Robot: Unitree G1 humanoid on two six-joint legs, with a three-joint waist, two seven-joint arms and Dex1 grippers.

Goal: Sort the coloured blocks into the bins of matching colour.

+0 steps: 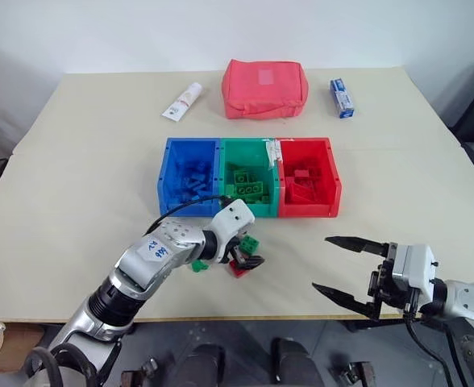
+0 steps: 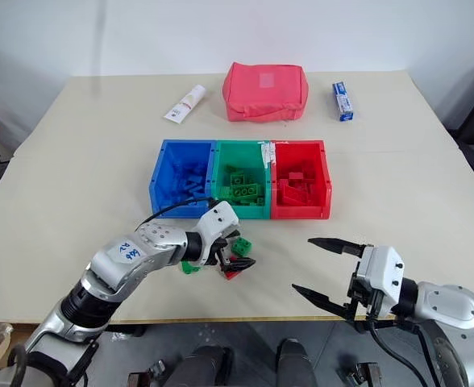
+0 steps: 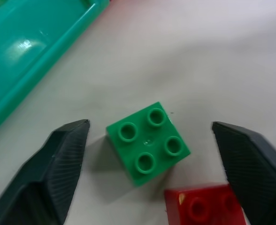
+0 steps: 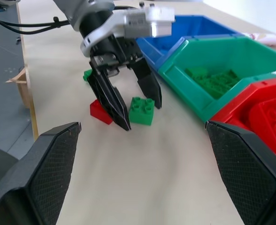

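Three joined bins stand mid-table: blue (image 1: 190, 173), green (image 1: 249, 171) and red (image 1: 305, 177), each holding blocks of its own colour. In front of the green bin a square green block (image 3: 148, 143) lies studs-up on the table. My left gripper (image 1: 247, 255) points down over it, open, one finger (image 3: 58, 164) on each side with a gap to the block. A red block (image 4: 100, 112) lies just beside it, and another green block (image 1: 197, 264) sits half hidden behind the left wrist. My right gripper (image 1: 322, 263) hovers open and empty near the front right edge.
At the back of the table lie a red fabric pouch (image 1: 265, 89), a white tube (image 1: 182, 101) and a small blue and white box (image 1: 342, 98). The table's front edge runs just below both grippers.
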